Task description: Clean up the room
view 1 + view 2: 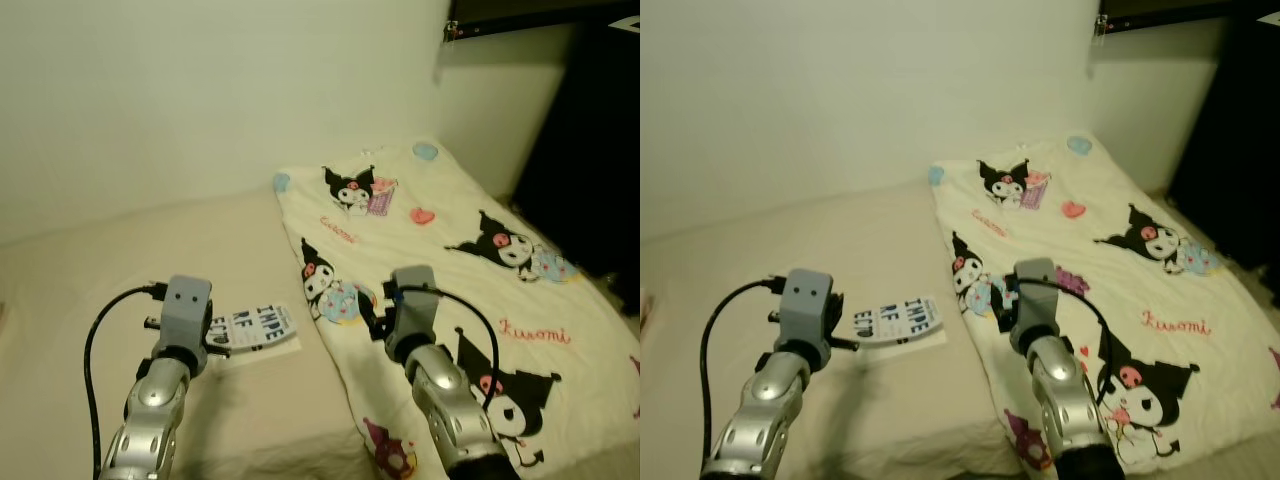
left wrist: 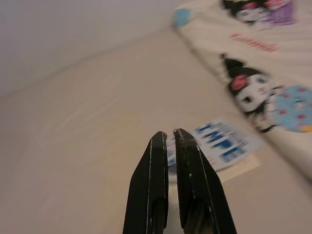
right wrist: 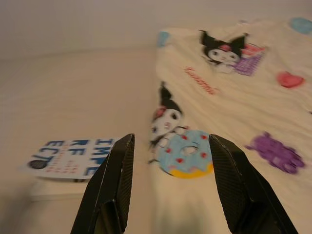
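A white book with blue letters (image 1: pixel 255 328) lies flat on the beige bed sheet (image 1: pixel 100 290), just left of a cream blanket printed with cartoon characters (image 1: pixel 480 270). My left gripper (image 2: pixel 170 136) is shut and hovers just short of the book (image 2: pixel 222 141). My right gripper (image 3: pixel 170 144) stands open above the blanket's left edge, over a printed blue doughnut (image 3: pixel 187 158), with the book (image 3: pixel 73 157) off to one side. In the head views my right gripper's black fingers show in part.
A pale wall (image 1: pixel 200 90) runs behind the bed. A dark piece of furniture (image 1: pixel 590 150) stands at the far right, with a dark shelf edge (image 1: pixel 520 18) above it. The bed's front edge (image 1: pixel 290 455) lies close below the arms.
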You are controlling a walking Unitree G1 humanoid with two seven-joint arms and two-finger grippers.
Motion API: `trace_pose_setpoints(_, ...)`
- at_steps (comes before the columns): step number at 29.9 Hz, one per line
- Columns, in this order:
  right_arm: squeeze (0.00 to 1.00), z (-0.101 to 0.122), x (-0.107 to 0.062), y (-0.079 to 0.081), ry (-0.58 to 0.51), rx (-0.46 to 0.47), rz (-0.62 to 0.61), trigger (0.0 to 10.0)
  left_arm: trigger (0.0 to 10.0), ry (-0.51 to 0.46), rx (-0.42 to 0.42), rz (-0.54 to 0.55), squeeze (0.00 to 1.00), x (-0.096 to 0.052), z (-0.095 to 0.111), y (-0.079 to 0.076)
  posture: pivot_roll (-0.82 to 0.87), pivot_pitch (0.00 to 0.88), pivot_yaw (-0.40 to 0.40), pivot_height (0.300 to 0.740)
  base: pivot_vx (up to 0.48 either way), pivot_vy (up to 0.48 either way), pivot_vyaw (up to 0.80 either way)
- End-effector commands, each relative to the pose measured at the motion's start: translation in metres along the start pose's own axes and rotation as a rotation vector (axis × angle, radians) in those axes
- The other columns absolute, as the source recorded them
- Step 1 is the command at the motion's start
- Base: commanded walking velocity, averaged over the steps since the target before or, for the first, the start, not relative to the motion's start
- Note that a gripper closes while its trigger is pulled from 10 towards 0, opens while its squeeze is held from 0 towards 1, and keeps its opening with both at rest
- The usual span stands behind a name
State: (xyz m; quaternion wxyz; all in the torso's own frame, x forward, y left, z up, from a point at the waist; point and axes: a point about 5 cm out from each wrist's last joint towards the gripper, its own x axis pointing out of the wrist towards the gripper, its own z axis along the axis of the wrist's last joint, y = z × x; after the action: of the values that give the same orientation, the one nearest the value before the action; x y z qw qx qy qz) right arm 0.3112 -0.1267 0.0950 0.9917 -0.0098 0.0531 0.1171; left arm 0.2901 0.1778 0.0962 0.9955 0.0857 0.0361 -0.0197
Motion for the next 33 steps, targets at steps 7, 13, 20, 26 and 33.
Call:
trace_pose_setpoints(7, 0.0, -0.003, 0.0, 0.006, 0.009, 0.002, 0.031, 10.0, 10.0, 0.028, 0.007, 0.005, 0.0, -0.005, -0.005, 0.004, -0.06, 0.107, 0.08, 0.74, 0.0, 0.0, 0.8)
trace_pose_setpoints(13, 0.0, -0.001, 0.001, 0.004, 0.002, 0.001, 0.027, 10.0, 10.0, 0.018, 0.005, -0.017, 0.0, -0.006, -0.003, 0.0, -0.06, 0.109, 0.079, 0.74, 0.0, 0.0, 0.8)
trace_pose_setpoints(20, 0.0, 0.002, 0.003, 0.001, -0.013, -0.003, 0.009, 10.0, 10.0, 0.014, 0.002, -0.045, 0.0, -0.004, 0.001, -0.004, -0.05, 0.105, 0.088, 0.74, 0.0, 0.0, 0.8)
trace_pose_setpoints(26, 0.0, 0.003, 0.004, 0.0, -0.021, -0.004, 0.003, 10.0, 10.0, 0.021, -0.037, -0.042, 0.0, -0.001, 0.004, -0.005, -0.05, 0.097, 0.097, 0.74, 0.0, 0.0, 0.8)
trace_pose_setpoints(33, 0.0, 0.005, 0.006, 0.001, -0.028, -0.004, 0.003, 10.0, 10.0, 0.031, -0.039, -0.068, 0.0, 0.001, 0.008, -0.009, -0.05, 0.089, 0.094, 0.74, 0.0, 0.0, 0.8)
